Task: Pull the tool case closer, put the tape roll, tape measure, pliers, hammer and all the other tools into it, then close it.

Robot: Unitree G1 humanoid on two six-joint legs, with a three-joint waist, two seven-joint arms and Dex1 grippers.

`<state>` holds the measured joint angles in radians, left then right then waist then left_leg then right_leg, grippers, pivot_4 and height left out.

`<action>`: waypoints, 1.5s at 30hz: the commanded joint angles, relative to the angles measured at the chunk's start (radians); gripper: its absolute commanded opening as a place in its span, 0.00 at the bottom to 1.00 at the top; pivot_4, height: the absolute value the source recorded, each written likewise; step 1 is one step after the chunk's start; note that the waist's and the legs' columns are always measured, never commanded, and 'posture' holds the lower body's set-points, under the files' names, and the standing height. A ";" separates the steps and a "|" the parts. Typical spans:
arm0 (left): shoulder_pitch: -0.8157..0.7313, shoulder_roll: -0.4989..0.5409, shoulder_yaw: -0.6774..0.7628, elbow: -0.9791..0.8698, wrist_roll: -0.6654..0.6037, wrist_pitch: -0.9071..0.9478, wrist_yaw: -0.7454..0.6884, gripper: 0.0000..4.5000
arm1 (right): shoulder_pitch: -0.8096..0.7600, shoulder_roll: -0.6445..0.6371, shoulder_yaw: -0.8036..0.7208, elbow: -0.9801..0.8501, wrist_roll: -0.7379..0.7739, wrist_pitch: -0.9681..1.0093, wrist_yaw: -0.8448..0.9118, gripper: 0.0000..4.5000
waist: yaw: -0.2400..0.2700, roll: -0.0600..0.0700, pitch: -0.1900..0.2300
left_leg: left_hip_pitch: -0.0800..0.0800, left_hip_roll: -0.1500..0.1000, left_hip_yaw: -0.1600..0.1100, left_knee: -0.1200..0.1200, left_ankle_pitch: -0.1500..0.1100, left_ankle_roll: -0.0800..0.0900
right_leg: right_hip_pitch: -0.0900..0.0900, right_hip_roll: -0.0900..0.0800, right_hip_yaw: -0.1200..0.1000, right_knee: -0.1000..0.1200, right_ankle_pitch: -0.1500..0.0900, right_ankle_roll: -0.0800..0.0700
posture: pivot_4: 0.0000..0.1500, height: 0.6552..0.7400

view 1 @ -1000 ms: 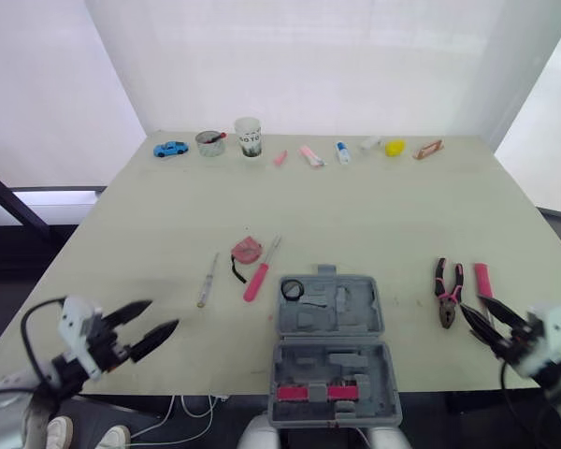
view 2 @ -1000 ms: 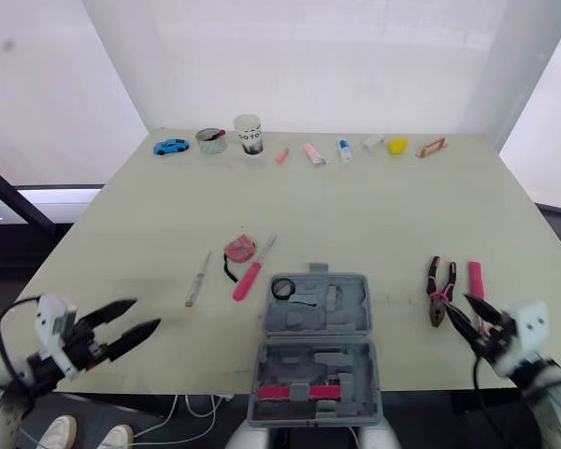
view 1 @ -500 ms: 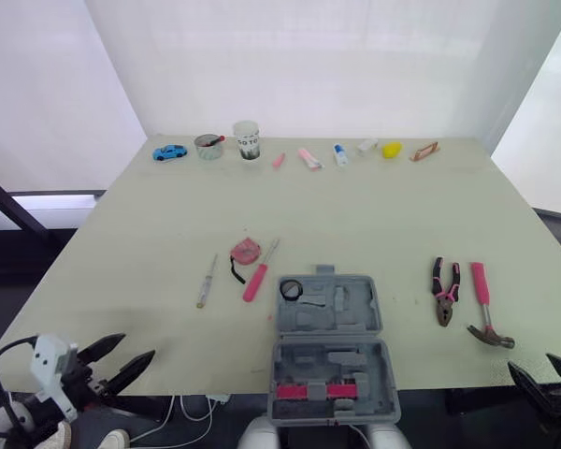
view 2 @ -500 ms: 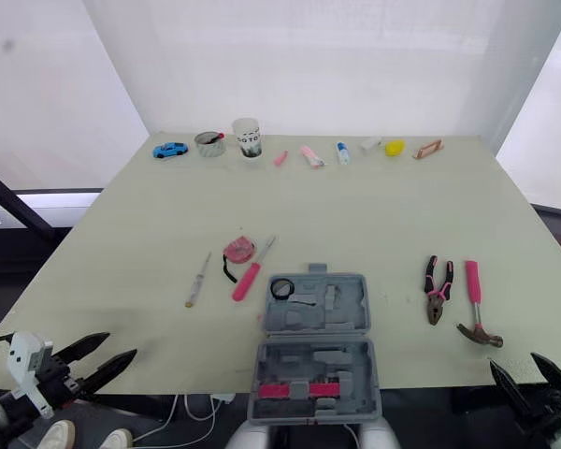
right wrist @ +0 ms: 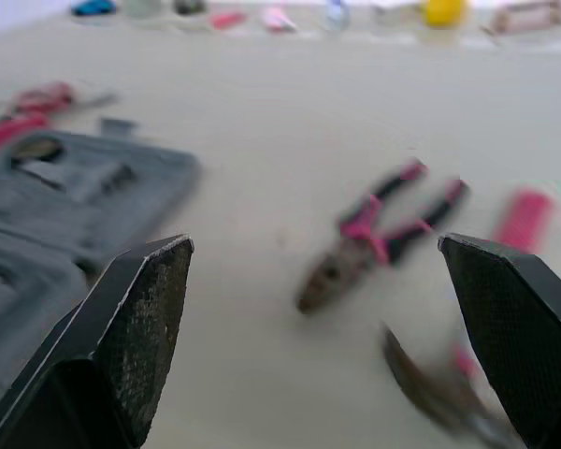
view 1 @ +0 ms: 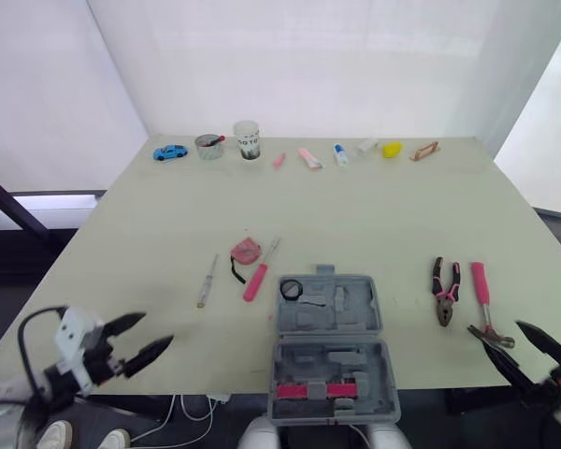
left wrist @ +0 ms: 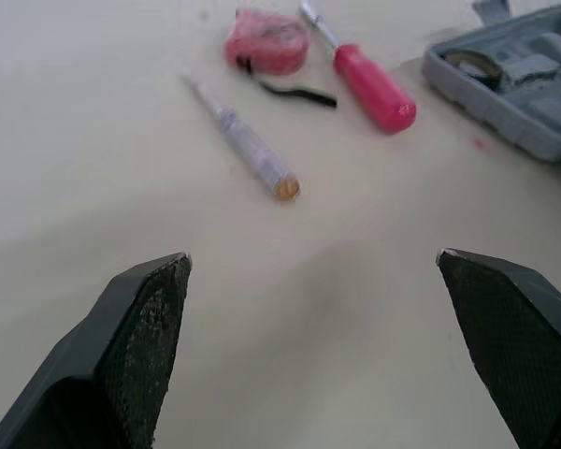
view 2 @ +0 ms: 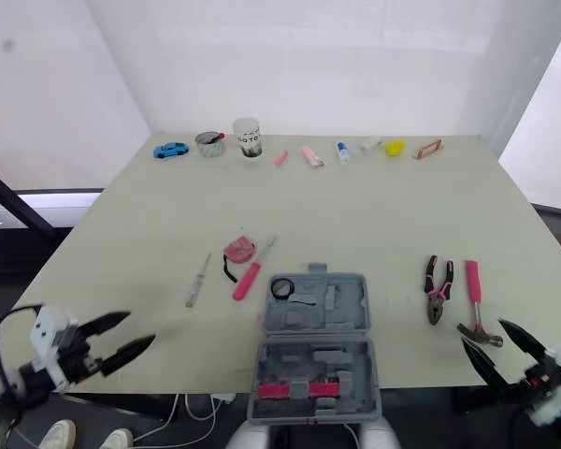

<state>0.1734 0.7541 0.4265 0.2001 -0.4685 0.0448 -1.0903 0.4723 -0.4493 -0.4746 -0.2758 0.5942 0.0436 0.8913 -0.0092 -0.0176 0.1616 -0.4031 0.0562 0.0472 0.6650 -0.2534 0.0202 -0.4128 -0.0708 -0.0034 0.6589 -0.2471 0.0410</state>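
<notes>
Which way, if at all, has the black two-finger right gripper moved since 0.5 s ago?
Yes: the right gripper came forward, nearer the pink-handled hammer.

The tool case lies open at the near middle of the table, the tape roll in the left corner of its far half. Left of and just behind the case lies a screwdriver, the tape measure just beside it and a thin probe further left; right of the case lie the pliers, the hammer just to their right. A toy car, a tin and a cup lead a row along the far edge; the left gripper is at the near left edge, the right gripper at the hammer's head.
</notes>
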 commanded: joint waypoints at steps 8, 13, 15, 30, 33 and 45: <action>-0.191 -0.015 -0.144 -0.170 0.092 0.299 0.260 1.00 | -0.123 -0.113 0.160 -0.234 0.062 0.171 -0.002 0.98 | 0.002 -0.001 0.000 | -0.005 -0.002 0.000 0.001 0.000 0.002 | 0.000 0.007 0.000 -0.002 0.000 0.000 | 1.00 1.00; -0.324 -0.107 -0.234 -0.205 0.137 0.447 0.429 1.00 | -0.226 -0.158 0.231 -0.265 0.058 0.215 -0.007 0.98 | 0.004 -0.002 0.000 | -0.004 -0.004 0.000 0.003 0.000 0.002 | 0.000 0.009 0.000 0.000 0.001 0.002 | 1.00 1.00; -0.396 -0.170 -0.261 -0.185 0.163 0.479 0.511 1.00 | -0.281 -0.164 0.257 -0.268 0.056 0.228 -0.014 0.98 | 0.005 -0.004 0.001 | -0.005 -0.005 0.001 0.005 0.001 0.002 | 0.001 0.010 -0.001 0.001 0.002 0.004 | 1.00 1.00; -0.624 -0.349 -0.360 0.055 0.303 0.532 0.729 1.00 | -0.406 -0.150 0.328 -0.265 0.026 0.242 -0.046 0.98 | 0.008 -0.005 0.000 | -0.009 -0.006 -0.004 0.005 0.001 0.002 | 0.000 0.013 -0.002 0.000 0.003 0.005 | 1.00 1.00; -0.626 -0.346 -0.356 0.060 0.312 0.543 0.738 1.00 | -0.409 -0.152 0.328 -0.271 0.028 0.244 -0.049 0.98 | 0.007 -0.005 0.001 | -0.009 -0.006 -0.004 0.005 0.001 0.002 | 0.000 0.013 -0.002 0.001 0.003 0.005 | 1.00 1.00; -0.639 -0.340 -0.353 0.102 0.314 0.541 0.702 0.38 | -0.430 -0.150 0.340 -0.258 0.012 0.239 -0.046 1.00 | 0.009 -0.005 0.001 | -0.009 -0.007 -0.004 0.006 0.001 0.002 | 0.000 0.013 -0.002 0.002 0.003 0.005 | 1.00 1.00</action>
<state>-0.4665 0.4109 0.0709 0.3135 -0.1548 0.5894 -0.3765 0.0555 -0.6006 -0.1307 -0.5118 0.5997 0.2980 0.8441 -0.0006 -0.0228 0.1621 -0.4120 0.0496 0.0433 0.6709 -0.2527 0.0219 -0.4130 -0.0579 -0.0053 0.6609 -0.2438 0.0458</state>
